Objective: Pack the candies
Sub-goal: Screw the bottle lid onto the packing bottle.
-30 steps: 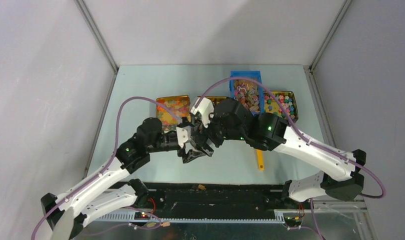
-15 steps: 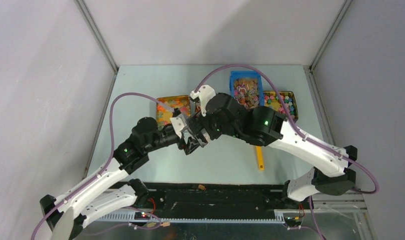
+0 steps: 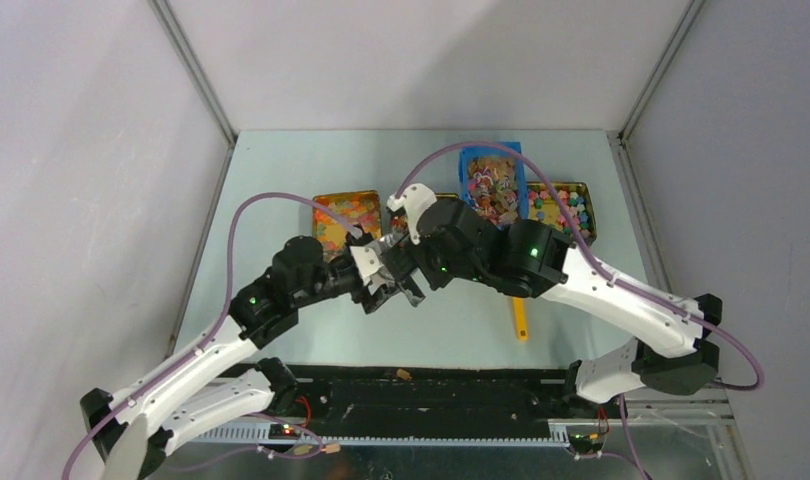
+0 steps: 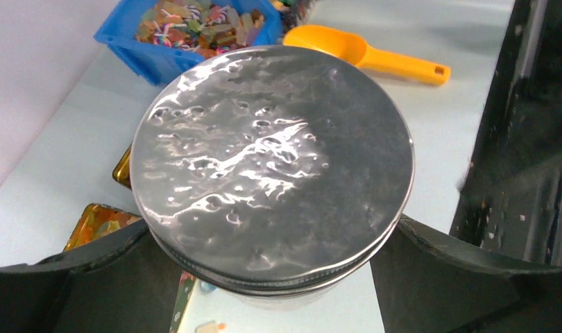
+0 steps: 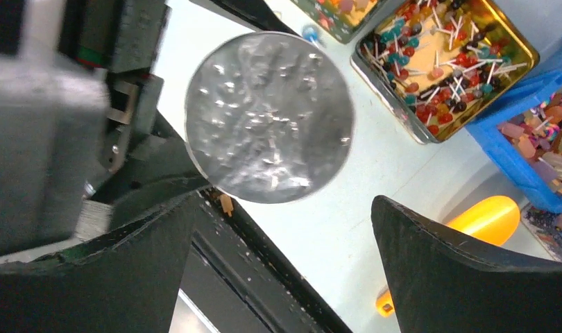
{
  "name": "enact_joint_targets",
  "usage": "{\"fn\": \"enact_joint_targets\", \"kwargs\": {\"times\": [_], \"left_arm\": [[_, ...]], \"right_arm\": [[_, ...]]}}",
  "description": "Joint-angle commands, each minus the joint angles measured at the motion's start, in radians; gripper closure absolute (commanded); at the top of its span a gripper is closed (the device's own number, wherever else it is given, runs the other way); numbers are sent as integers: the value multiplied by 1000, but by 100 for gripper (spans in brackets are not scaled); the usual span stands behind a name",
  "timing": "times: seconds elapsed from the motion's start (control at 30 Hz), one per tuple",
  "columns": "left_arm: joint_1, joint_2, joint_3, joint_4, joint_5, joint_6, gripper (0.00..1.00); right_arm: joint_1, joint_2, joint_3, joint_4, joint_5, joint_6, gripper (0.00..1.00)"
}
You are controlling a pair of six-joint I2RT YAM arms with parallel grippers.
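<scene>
My left gripper (image 4: 264, 281) is shut on a jar capped by a round silver lid (image 4: 271, 152), one finger on each side just under the lid's rim. My right gripper (image 5: 285, 236) is open and empty, hovering over that lid (image 5: 270, 118) without touching it. In the top view the two grippers meet at mid-table, left (image 3: 381, 283) and right (image 3: 409, 272). Candies fill a blue bin (image 3: 492, 183), a gold tin of lollipops (image 5: 445, 62), a gold tin at the right (image 3: 566, 208) and a gold tin at the left (image 3: 338, 215).
An orange scoop (image 3: 520, 320) lies on the table right of the grippers; it also shows in the left wrist view (image 4: 365, 54). One stray candy (image 3: 403, 375) sits on the black rail at the near edge. The tins and bin line the back.
The left gripper has shifted a little toward the back left with the jar. The right wrist has moved over the lid.
</scene>
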Motion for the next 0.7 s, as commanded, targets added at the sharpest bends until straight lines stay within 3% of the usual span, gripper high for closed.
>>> {"fn": "enact_joint_targets", "kwargs": {"times": [0.0,0.3,0.53,0.67], "left_arm": [[-29,-39,64,-23,118,156,27],[-30,-32,91,-114,320,216,25],[-29,7,160,-217,539,236,25],[-29,46,191,-254,638,246,25]], "right_arm": [[-54,-90,-88,53,-54,-36,0],[-93,-348,-303,182,-418,-261,0],[-67,-327,-238,102,-556,-413,2],[-5,-255,-146,42,-556,-480,4]]}}
